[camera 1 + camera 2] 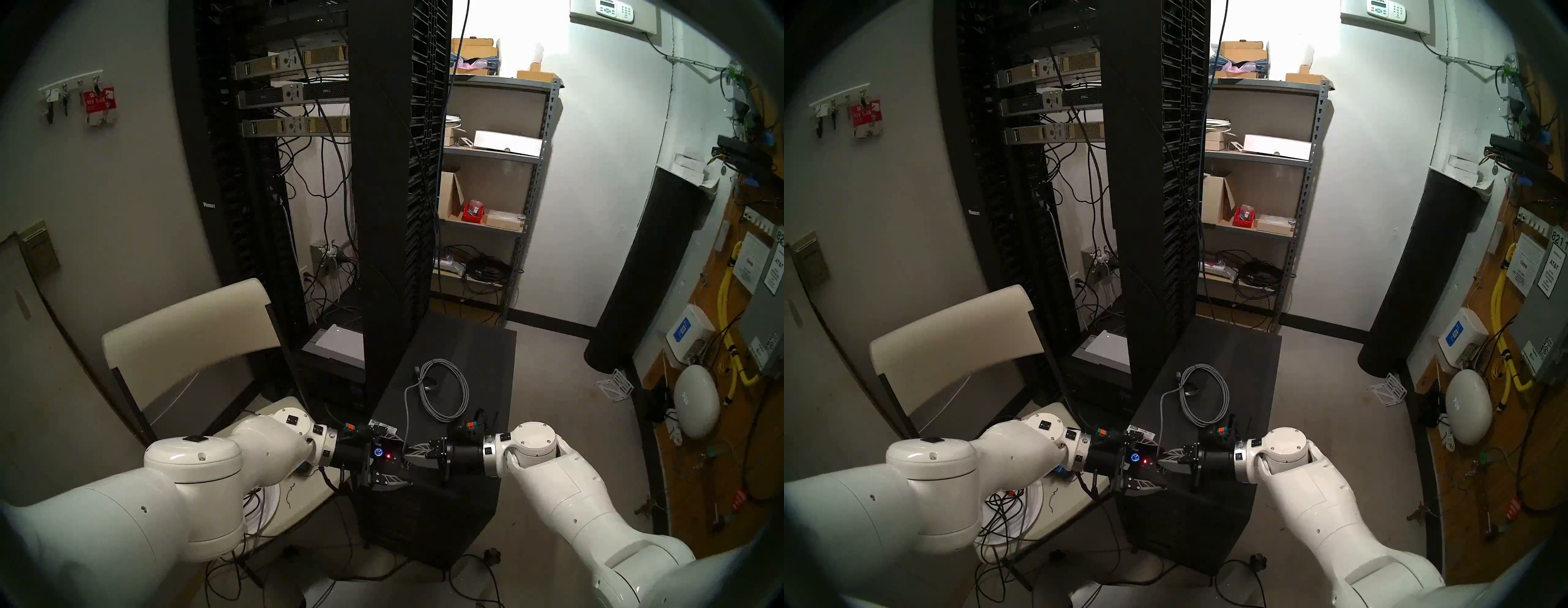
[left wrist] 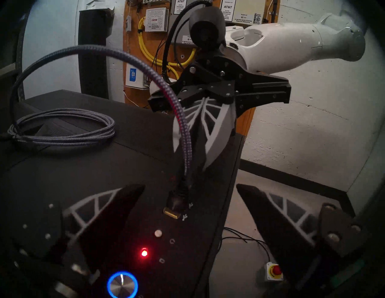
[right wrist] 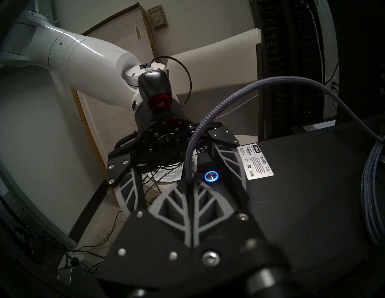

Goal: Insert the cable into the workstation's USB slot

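Note:
The black workstation [image 1: 466, 352] stands in front of me, with a blue round light [image 2: 122, 285] and a red LED [image 2: 144, 253] on its top front panel. The grey braided cable [image 1: 445, 390] lies coiled on its top. One end arches over to the panel. Its dark plug [image 2: 177, 199] stands upright in a USB slot, with a strip of gold metal showing at the base. My right gripper [image 1: 407, 452] is shut on the cable just above the plug. My left gripper [image 2: 190, 185] is open and empty, its fingers [image 2: 116, 208] either side of the panel's front corner.
The tall black server rack [image 1: 399, 170] stands right behind the workstation. A white folding chair [image 1: 191, 331] is at the left, under my left arm. A metal shelf [image 1: 488, 191] stands at the back. A red stop button [image 2: 275, 270] and thin black wires lie on the floor.

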